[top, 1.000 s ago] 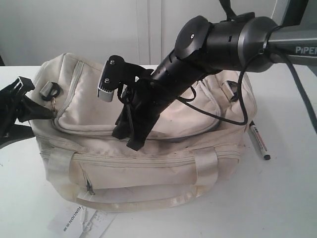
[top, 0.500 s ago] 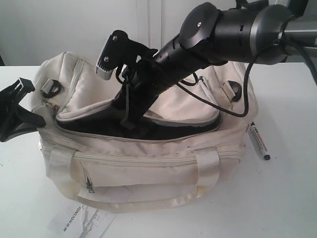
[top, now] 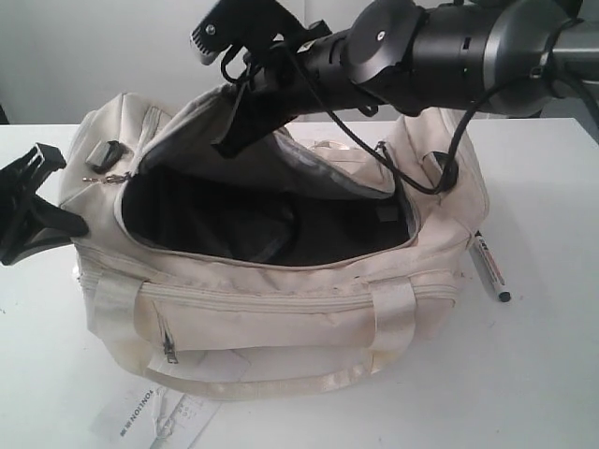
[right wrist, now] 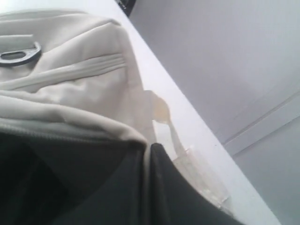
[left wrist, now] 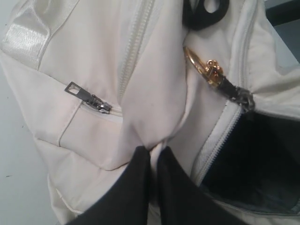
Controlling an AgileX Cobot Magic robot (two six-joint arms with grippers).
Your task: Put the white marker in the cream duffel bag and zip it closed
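1. White-barrelled and black-capped, the white marker (top: 489,267) lies flat on the white table (top: 543,374), just beside the right-hand end of the cream duffel bag (top: 281,304), outside it and touching neither gripper.
2. The right arm reaches in from the upper right of the exterior view, crossing high over the bag towards the left, its wrist tilted down at the end.
3. The right gripper (top: 234,140) is clamped on the edge of the top flap (top: 281,154) and holds it raised well above the opening; in the right wrist view its jaws (right wrist: 149,149) press together on the cream hem.
4. The left arm comes in low from the left edge, level with the bag's left end.
5. The left gripper (top: 77,224) is pinched tight on a fold of cream fabric at that end; the left wrist view shows its dark fingers (left wrist: 136,187) meeting on the cloth, near a gold clasp (left wrist: 206,70) at the zip's end.
6. With the flap lifted, the bag's mouth gapes wide and shows its dark lining (top: 234,224); what lies inside cannot be made out.
7. The marker sits well apart from both grippers, at the opposite end of the bag from the left one and far below the right arm.
8. A printed paper tag (top: 154,416) lies on the table in front of the bag.
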